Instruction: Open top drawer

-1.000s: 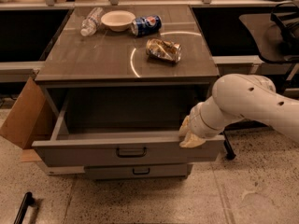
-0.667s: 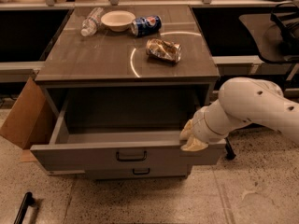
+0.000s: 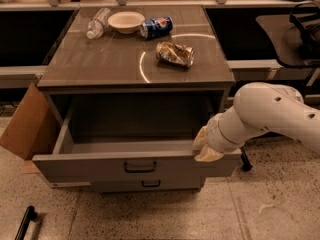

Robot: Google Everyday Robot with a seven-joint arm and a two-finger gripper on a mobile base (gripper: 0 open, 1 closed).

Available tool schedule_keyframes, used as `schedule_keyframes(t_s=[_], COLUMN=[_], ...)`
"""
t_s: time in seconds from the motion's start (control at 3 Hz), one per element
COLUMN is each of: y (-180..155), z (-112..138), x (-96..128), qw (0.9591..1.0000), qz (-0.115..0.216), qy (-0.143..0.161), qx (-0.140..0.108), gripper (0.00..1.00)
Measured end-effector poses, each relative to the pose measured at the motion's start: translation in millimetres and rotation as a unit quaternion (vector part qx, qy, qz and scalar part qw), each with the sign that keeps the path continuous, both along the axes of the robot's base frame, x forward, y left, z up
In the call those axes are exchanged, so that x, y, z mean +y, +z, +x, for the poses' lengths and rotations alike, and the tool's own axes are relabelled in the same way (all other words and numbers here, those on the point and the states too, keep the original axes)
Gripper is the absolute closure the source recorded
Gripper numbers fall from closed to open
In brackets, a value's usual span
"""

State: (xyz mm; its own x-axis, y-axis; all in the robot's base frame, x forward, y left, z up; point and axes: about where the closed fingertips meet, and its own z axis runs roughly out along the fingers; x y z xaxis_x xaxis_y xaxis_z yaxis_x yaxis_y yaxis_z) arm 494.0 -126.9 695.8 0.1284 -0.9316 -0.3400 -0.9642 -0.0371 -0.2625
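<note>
**Mia:** Where is the top drawer (image 3: 90, 167)?

**Ben:** It is right under the top of the bench (image 3: 100, 64). It sticks far out toward the front, wide open. It is wide and grey, with a small dark loop handle (image 3: 140, 167) in the middle of its front.

**Mia:** What is inside it?

**Ben:** It is deep. Its plain grey floor and walls show.

**Mia:** Where is the tool (image 3: 207, 147)?

**Ben:** It is at the right end of the drawer's front, on the top edge. It is cream, at the end of a fat white arm (image 3: 270, 114) that comes in from the right. I cannot tell if it is spread, pressed together or pinching the edge.

**Mia:** Is there another drawer?

**Ben:** Yes, a lower drawer (image 3: 115, 185) just below. It has the same kind of handle, and only a thin strip of it peeks out.

**Mia:** What is on the bench?

**Ben:** At the back there is a white bowl (image 3: 126, 21), and its white inside shows. A clear bottle (image 3: 98, 23) lies on its side just left of the bowl. A blue can (image 3: 156, 27) lies on its side just right of it. A crumpled shiny can (image 3: 175, 53) lies nearer the front, apart from them.

**Mia:** And the brown thing?

**Ben:** A cardboard box (image 3: 27, 126) on the floor, left of the bench, beside the open drawer.
</note>
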Motion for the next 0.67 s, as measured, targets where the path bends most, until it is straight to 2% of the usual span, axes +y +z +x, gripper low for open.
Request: schedule_keyframes(t_s=[0.33, 0.67], y=[0.5, 0.7], z=[-0.5, -0.7], x=[0.6, 0.9], qw=[1.0000, 1.0000], qz=[-0.001, -0.001], qy=[0.001, 0.001], qx=[0.000, 0.000], gripper=[0.04, 0.00])
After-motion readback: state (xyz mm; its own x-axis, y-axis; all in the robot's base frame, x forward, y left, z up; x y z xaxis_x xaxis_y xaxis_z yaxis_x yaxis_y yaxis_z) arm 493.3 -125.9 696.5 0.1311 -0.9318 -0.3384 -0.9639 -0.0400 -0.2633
